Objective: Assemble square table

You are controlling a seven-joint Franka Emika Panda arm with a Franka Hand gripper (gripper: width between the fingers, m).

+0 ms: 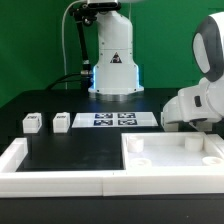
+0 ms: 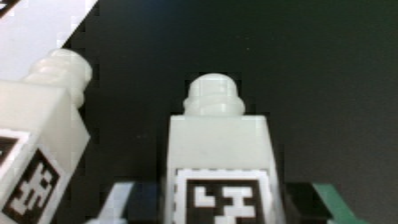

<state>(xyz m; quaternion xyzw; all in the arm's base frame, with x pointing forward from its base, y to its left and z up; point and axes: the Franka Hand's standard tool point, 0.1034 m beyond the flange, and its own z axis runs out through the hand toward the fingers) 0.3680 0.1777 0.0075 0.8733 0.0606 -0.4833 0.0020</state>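
White plastic leg block (image 2: 222, 150), square body, rounded stud end, black-white tag: lies on the black table (image 2: 320, 60), straddled by the two-finger gripper (image 2: 226, 206). Its dark fingers (image 2: 128, 205) stand close along both flanks, apparently placed for a lift; whether they pinch it, I cannot tell. A second like leg (image 2: 45, 110) lies just beside it, apart.

Large white square slab (image 1: 175, 165): five o'clock in the exterior view, corner sockets upward, ready for legs.

Two further leg blocks (image 1: 32, 122) (image 1: 62, 121): nine o'clock.

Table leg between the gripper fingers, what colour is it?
The leg is white with a black-and-white tag on its face; the wrist view shows it best.
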